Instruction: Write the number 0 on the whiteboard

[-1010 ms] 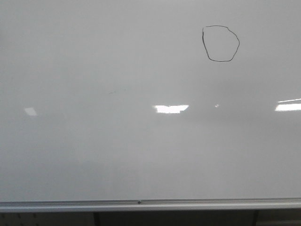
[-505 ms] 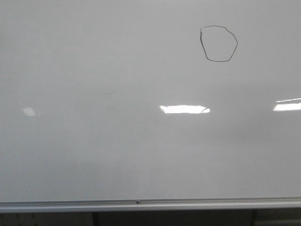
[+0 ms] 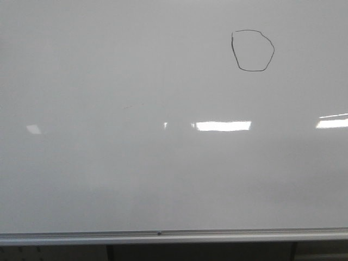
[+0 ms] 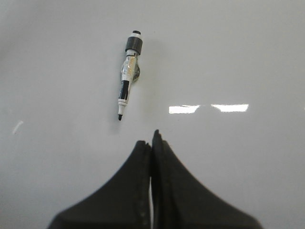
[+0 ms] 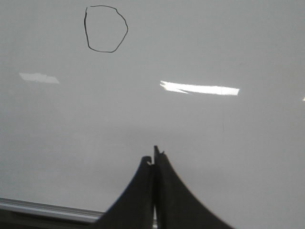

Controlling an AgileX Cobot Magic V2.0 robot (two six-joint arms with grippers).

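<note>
Number 0 (image 3: 253, 50) drawn, upper right of whiteboard (image 3: 109, 179). Left gripper (image 4: 151, 143) and right gripper (image 5: 154, 160) pressed together, empty. Risk: uncapped marker (image 4: 127, 81) nudged, smearing stray ink.

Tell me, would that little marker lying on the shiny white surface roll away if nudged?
Probably: the small black-and-white marker pen has a round barrel and lies on a glossy white surface, so it may roll or slide. It looks stiff and light. Its uncapped tip could smear ink.

On the whiteboard (image 3: 109, 163) I see the number 0 (image 3: 253, 50) drawn toward its upper right, well above the rail (image 3: 174, 236). A marker (image 4: 127, 76) lies apart from my left gripper (image 4: 151, 140).
</note>
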